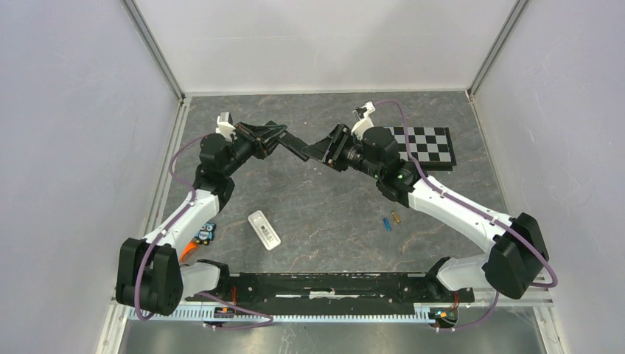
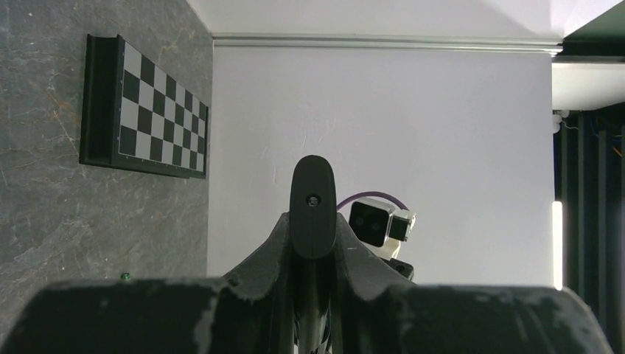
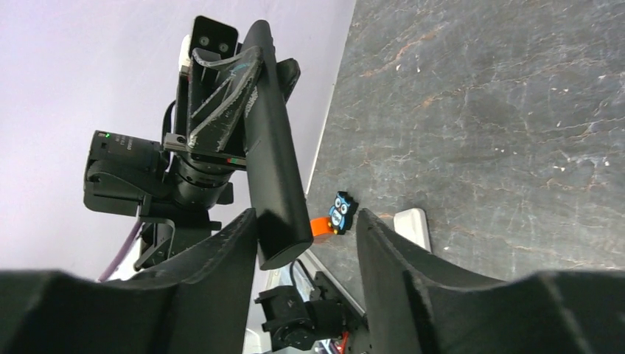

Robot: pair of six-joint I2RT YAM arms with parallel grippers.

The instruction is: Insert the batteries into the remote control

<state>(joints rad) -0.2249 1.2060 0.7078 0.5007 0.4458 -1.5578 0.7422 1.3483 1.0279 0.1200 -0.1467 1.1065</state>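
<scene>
The tabletop (image 1: pixel 332 199) is dark grey stone-patterned sheet with pale veins, closed in on three sides by plain pale walls (image 1: pixel 324 44) in aluminium framing. At its far right lies one black-and-white checkerboard (image 1: pixel 424 144). There are two arms, meeting above the far middle of the table, and one black remote control (image 1: pixel 297 150) held in the air between them. The left gripper (image 1: pixel 278 139) is pressed together on one end of the remote, as its own wrist view shows, with the remote seen end-on between the fingers. The right gripper (image 3: pixel 306 221) stands spread: the free end of the remote sits in the gap, close against one finger (image 3: pixel 236 251) and apart from the other (image 3: pixel 383 251); whether it touches the near finger I cannot tell. Two batteries lie plainly on the table near the right arm's forearm, just beside each other: one blue battery (image 1: pixel 385 223) and one brownish-gold battery (image 1: pixel 396 218), both well apart from the remote. Left of the middle lies one small white rectangular piece (image 1: pixel 264 229) with a grey label. By the left arm's lower link sits one small blue owl-faced tag (image 1: pixel 208 231), with an orange piece (image 3: pixel 320 226) touching it; it is too small to tell whether that is a battery.
</scene>
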